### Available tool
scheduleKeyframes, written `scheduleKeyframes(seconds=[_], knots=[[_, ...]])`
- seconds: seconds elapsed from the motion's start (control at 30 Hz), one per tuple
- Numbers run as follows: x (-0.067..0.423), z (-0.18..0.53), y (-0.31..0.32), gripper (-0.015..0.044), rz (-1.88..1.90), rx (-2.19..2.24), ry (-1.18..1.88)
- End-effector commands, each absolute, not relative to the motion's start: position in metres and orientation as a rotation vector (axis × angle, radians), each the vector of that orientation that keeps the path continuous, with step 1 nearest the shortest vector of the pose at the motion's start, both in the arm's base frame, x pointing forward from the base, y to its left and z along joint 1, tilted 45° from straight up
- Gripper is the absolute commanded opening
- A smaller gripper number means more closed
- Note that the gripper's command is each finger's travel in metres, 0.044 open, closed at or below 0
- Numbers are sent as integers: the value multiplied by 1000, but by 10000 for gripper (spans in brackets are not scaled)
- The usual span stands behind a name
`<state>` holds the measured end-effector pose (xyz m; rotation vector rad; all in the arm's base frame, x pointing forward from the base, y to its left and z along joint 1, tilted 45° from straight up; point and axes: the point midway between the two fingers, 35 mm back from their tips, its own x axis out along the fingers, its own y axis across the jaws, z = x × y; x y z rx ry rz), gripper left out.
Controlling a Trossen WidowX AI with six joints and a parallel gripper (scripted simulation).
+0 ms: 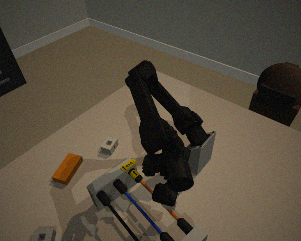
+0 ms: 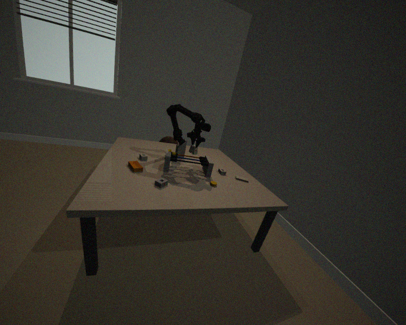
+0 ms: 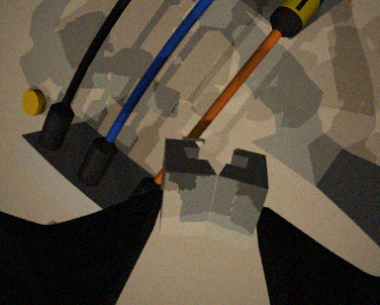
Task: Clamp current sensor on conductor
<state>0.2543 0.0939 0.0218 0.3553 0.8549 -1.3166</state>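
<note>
The pale grey open sensor (image 1: 170, 207) (image 2: 193, 150) (image 3: 237, 198) is held in my gripper (image 2: 195, 145) (image 3: 210, 206), which is shut on its sides. Its two halves spread apart in a V, the mouth facing away from the gripper. The orange LOAD conductor (image 1: 173, 213) (image 2: 193, 156) (image 3: 237, 86) runs below it. In the wrist view the sensor's left half overlaps the conductor near its dark end sleeve; the conductor is not between the halves. The yellow LOAD marker (image 1: 128, 165) and arrowed collar (image 1: 135, 173) (image 3: 303, 11) are at the conductor's other end. I cannot make out the sensor's arrow.
A blue conductor (image 1: 143, 212) (image 3: 155, 66) and a black one (image 1: 120, 218) (image 3: 94, 54) run beside the orange one, between grey end brackets. An orange block (image 1: 67, 169) (image 2: 135, 165), several small grey blocks, a yellow disc (image 2: 213, 183) (image 3: 34, 102) and a flat strip (image 2: 242, 179) lie around.
</note>
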Motion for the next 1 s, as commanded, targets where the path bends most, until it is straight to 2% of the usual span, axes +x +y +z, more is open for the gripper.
scheduleKeyframes(seconds=[0.0, 0.3, 0.97], knots=[[264, 23, 92, 0, -1393, 496, 735], [280, 23, 87, 0, -1523, 751, 503], [282, 6, 71, 0, -1524, 757, 499]])
